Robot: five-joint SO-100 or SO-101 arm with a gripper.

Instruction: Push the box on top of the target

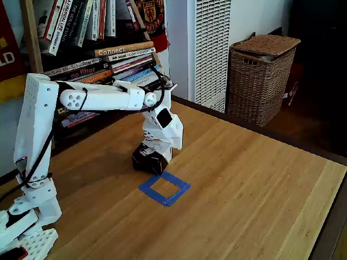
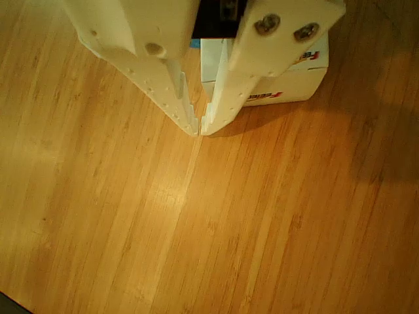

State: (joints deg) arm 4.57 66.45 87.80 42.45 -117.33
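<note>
The white gripper (image 2: pixel 200 131) is seen from above in the other view, its two fingers pressed together at the tips with nothing held between them. The tips are pointed down at bare wood. Just behind the fingers, the box (image 2: pixel 288 82) is seen, its white side marked with red lettering, partly covered by the right finger (image 2: pixel 262 59).

In the fixed view, the gripper (image 1: pixel 157 149) is lowered onto the far side of the box (image 1: pixel 149 161), which is shown as a small dark cube resting on the table (image 1: pixel 260 184). The target (image 1: pixel 164 188), a blue tape square, is laid just in front of the box, its far corner almost touched by it. A wicker basket (image 1: pixel 263 76) is stood well apart beyond the table, and a bookshelf (image 1: pixel 103 38) is placed behind the arm.
</note>
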